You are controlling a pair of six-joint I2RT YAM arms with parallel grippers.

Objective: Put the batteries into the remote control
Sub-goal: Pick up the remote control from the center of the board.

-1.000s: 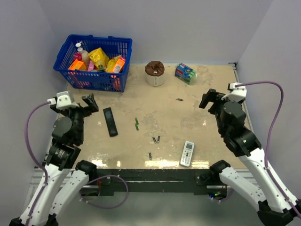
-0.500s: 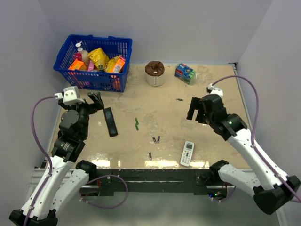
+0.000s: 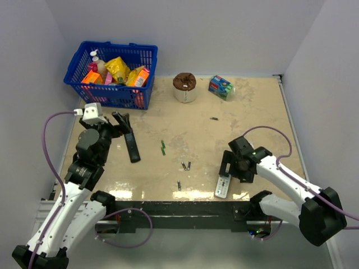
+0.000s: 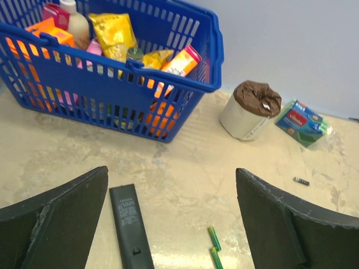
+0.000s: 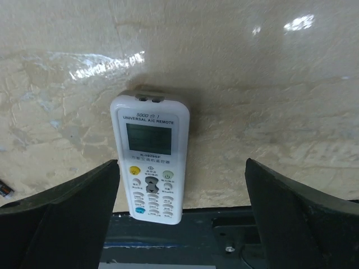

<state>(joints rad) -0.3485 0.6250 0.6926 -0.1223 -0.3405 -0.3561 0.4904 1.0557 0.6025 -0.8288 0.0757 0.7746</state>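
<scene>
The white remote control [image 3: 222,187] lies face up at the table's front edge, its screen and buttons showing in the right wrist view [image 5: 150,162]. My right gripper [image 3: 232,169] is open and hovers just above the remote's far end, one finger on each side [image 5: 182,163]. Two dark batteries [image 3: 185,166] lie side by side mid-table, one [image 3: 179,184] nearer the front, one [image 3: 213,118] far back, also seen in the left wrist view [image 4: 301,181]. My left gripper [image 3: 121,121] is open and empty above the left side [image 4: 171,171].
A slim black remote [image 3: 131,144] [image 4: 130,227] and a green stick-like piece [image 3: 163,147] [image 4: 214,246] lie left of centre. A blue basket [image 3: 143,84] of packets, a brown-topped white roll [image 3: 184,87] and a green-blue pack [image 3: 221,87] stand at the back.
My right arm has swung down and forward from the back right to above the white remote. My left gripper has moved a little down and to the right.
</scene>
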